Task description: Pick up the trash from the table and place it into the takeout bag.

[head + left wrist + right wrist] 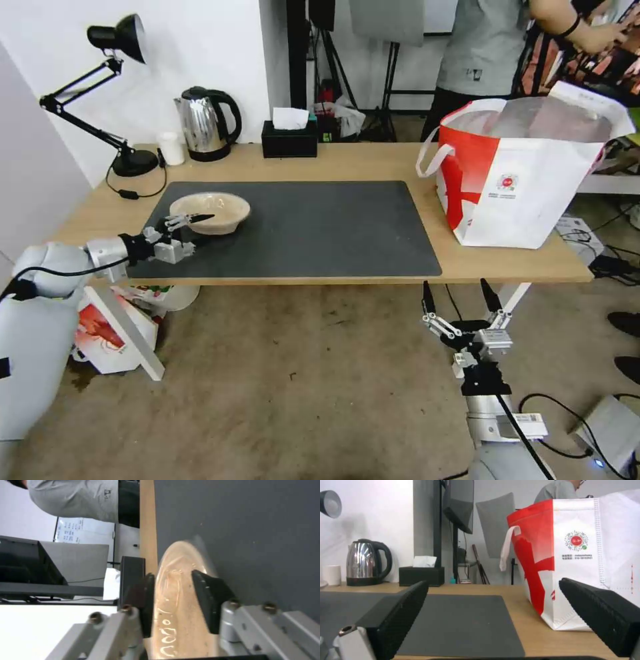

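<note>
We straddle the beige bowl's (pixel 212 212) rim with our left gripper (pixel 189 222) closing, next pinching it for the bag (pixel 527 180).

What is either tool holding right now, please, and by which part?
The left tool straddles the near rim of the beige bowl; whether it is clamped cannot be told. The right tool is open, holding nothing.

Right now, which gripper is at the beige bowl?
The left gripper: its fingers straddle the beige bowl's rim. The right gripper is held open in front of the table edge.
</note>
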### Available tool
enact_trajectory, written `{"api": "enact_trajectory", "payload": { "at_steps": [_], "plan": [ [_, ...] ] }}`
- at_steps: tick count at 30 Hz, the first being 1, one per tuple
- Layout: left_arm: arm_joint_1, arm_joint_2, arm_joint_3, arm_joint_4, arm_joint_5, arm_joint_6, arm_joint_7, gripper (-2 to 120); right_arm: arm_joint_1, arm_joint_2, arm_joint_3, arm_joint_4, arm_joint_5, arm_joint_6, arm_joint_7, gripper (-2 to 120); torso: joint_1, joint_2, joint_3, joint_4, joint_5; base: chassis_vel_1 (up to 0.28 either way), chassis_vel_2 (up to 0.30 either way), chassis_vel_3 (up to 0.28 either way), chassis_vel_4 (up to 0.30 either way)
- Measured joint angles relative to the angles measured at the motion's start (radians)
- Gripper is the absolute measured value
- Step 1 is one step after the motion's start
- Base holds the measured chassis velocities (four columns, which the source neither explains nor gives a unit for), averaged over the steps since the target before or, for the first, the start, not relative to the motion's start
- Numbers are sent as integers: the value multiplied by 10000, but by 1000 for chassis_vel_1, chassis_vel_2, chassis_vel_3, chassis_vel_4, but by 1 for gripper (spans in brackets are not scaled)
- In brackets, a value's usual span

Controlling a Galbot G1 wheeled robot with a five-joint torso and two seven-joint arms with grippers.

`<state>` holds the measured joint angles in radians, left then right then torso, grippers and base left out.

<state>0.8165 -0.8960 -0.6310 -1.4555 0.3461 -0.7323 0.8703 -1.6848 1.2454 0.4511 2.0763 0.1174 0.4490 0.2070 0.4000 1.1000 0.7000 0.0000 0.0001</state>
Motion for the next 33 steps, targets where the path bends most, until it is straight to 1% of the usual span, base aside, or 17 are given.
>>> {"api": "enact_trajectory", "payload": {
  "at_steps": [2,3,4,6,7,8,9,16,22,26,27,28,29,31,33],
  "plan": [
    [12,9,-19,-6,-4,3,12,27,0,1,0,0,0,0,0,100,0,0,0,0,-1,0,0,0,0],
    [28,34,-65,-33,-19,7,30,19,0,0,0,0,-1,0,0,100,0,0,0,0,-3,0,0,0,0],
    [28,34,-65,-33,-19,7,30,19,0,0,0,0,-1,0,0,100,0,0,0,0,-3,0,0,0,0],
    [50,103,-125,-128,-65,23,44,8,0,0,0,0,-1,0,0,100,0,0,0,0,-2,0,0,0,0],
    [58,131,-135,-169,-85,35,46,5,0,0,0,0,0,0,0,100,0,0,0,0,-2,0,0,0,0],
    [58,131,-135,-169,-85,35,46,5,0,0,0,0,0,0,0,100,0,0,0,0,-2,0,0,0,0],
    [72,168,-149,-226,-119,52,50,0,0,0,0,0,-1,0,0,100,0,0,0,-2,-2,0,0,0,0],
    [181,344,-229,-440,-218,215,112,0,0,0,0,0,-1,0,0,100,-3,0,0,-1,-1,0,0,0,0],
    [365,270,-273,-447,-220,198,197,0,0,0,0,0,0,0,0,100,-2,0,0,-1,-2,0,0,0,0],
    [566,326,-369,-649,-302,181,183,1,0,0,0,0,0,0,0,100,-2,0,0,-1,-2,0,0,0,0],
    [610,366,-397,-691,-336,183,175,3,0,0,0,0,-1,0,0,100,-3,0,0,-1,-2,0,0,0,0],
    [691,445,-457,-769,-405,196,169,10,0,0,0,0,-1,0,0,100,-3,0,0,0,-1,0,0,0,0],
    [691,445,-457,-769,-405,196,169,10,0,0,0,0,-1,0,0,100,-3,0,0,0,-1,0,0,0,0],
    [800,564,-564,-889,-460,238,162,19,0,0,0,0,-1,0,0,100,-2,0,0,0,-2,0,0,0,0],
    [840,616,-604,-940,-472,267,159,23,0,0,0,0,0,0,0,100,-2,0,0,0,-1,0,0,0,0]
  ]
}}
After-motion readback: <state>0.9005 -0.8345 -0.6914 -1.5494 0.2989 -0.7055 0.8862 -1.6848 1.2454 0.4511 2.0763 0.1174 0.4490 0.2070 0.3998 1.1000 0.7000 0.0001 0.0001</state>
